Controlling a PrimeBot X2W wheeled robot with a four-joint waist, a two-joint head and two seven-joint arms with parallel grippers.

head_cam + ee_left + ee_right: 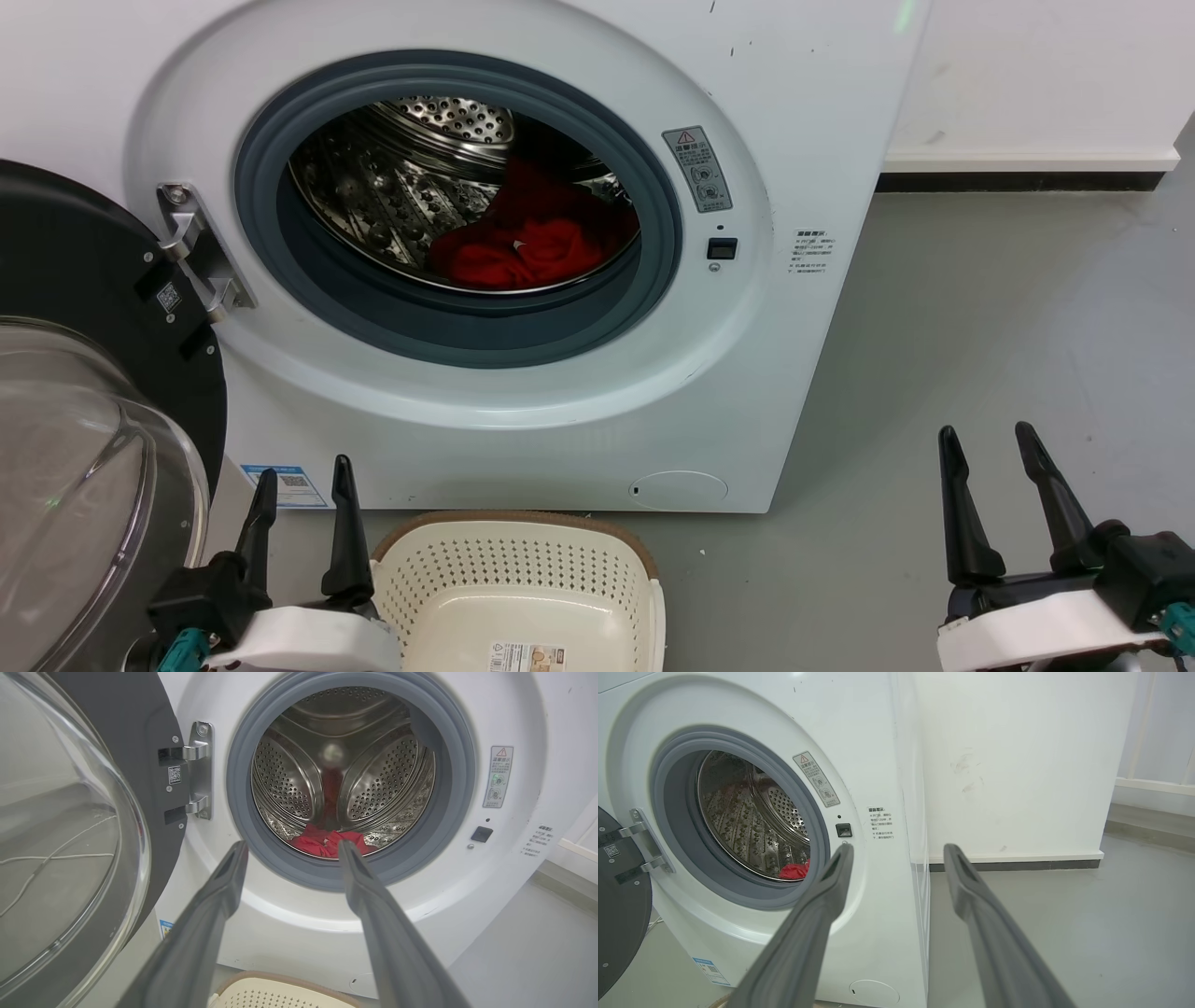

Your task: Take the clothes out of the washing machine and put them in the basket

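I see the washing machine [523, 392] door [84, 392] swung open left, red clothes [532, 245] low in the drum. Basket [513, 569] sits below. Left gripper [303, 476] and right gripper [988, 443] both spread, holding nothing.

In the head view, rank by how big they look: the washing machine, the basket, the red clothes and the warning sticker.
1. washing machine, by far
2. basket, nearer the camera and cut off at the bottom edge
3. clothes, close behind the basket, so that pair is unsure
4. warning sticker

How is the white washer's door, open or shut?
Open: the dark-rimmed round glass door is swung left, baring the perforated steel drum.
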